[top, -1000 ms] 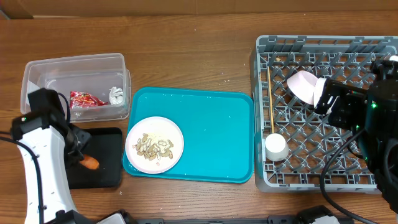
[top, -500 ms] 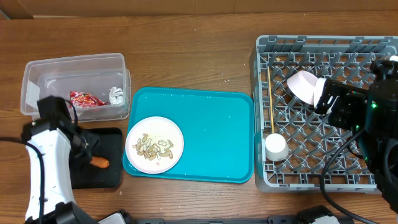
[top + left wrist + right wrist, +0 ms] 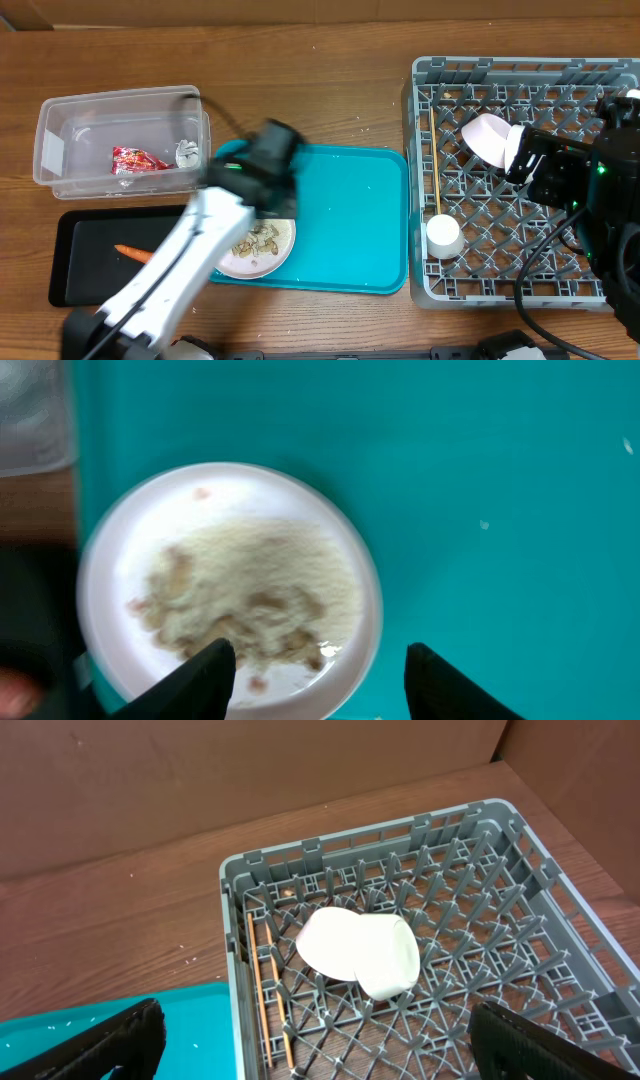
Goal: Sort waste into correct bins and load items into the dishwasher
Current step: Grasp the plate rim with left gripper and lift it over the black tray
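Left end effector (image 3: 315,660) apart above white plate (image 3: 230,490), right end effector (image 3: 315,1020) wide apart over grey rack (image 3: 480,850)

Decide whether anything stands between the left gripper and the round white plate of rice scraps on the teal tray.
Nothing visible does: the left gripper, fingers apart, hangs directly above the round white plate on the teal plastic tray.

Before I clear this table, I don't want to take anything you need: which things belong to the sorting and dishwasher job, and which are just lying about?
Job: plate, rice, carrot, wrapper, tissue, tub, black tray, rack, bowls, cup, chopsticks.
Lying about: teal tray, only under the plate.
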